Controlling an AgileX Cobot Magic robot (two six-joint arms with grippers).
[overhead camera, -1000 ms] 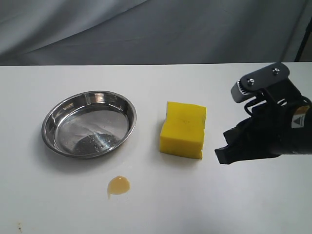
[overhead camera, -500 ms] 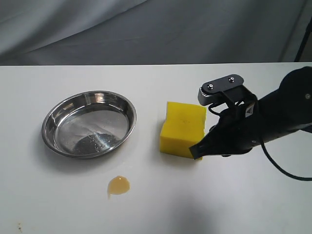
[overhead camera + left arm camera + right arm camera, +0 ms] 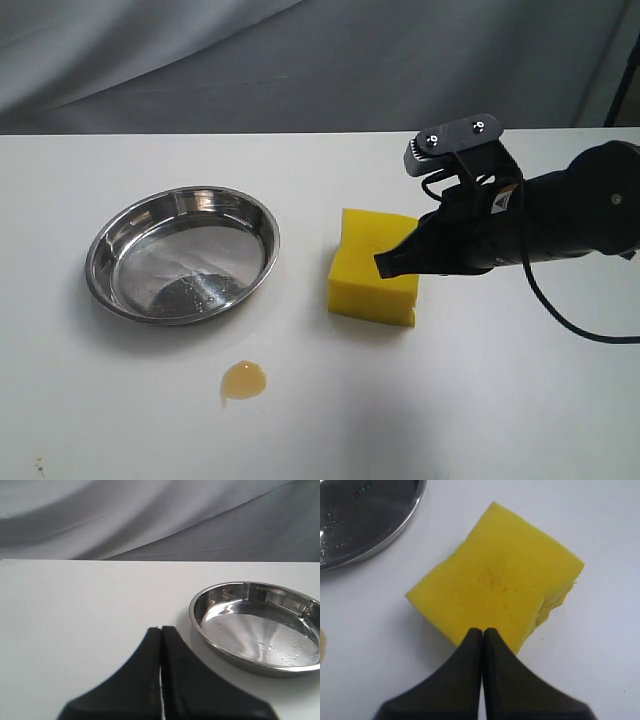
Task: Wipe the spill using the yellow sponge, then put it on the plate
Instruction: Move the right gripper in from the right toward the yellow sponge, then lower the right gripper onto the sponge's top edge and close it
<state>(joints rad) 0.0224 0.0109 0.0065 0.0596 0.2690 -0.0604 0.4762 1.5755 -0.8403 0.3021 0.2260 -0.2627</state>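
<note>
Now the right gripper hovers over the yellow sponge, jaws pressed together. Unless they part, it may just shove it.

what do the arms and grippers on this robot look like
The left gripper and right gripper have matte black wedge-shaped fingers tapering to narrow tips. The right arm is bulky and black, with a grey two-screw bracket, a white triangle-marked label and a black cable.

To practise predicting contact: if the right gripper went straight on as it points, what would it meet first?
Probably the yellow sponge; the shut right gripper points at it, gap unclear.
</note>
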